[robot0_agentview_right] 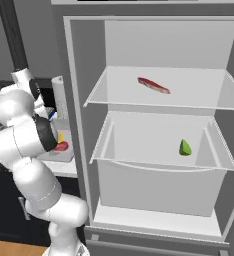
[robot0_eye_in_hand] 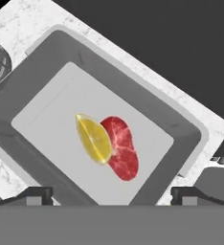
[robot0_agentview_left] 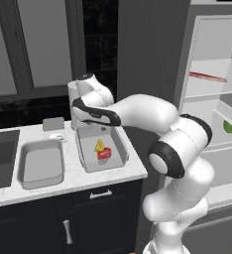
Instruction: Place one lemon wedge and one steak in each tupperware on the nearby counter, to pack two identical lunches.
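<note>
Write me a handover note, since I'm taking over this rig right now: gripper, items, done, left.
Gripper: open, empty, above the right tupperware.
That tupperware holds a yellow lemon wedge and a steak, touching.
Left tupperware on the counter: nothing in it.
In the fridge: second steak on the upper shelf, green wedge on the lower shelf.
Left: pack the left tupperware.

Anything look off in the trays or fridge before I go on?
One oddity: the wedge left in the fridge is green, while the packed tupperware holds a yellow lemon wedge overlapping its steak. Nothing spilled.
</note>
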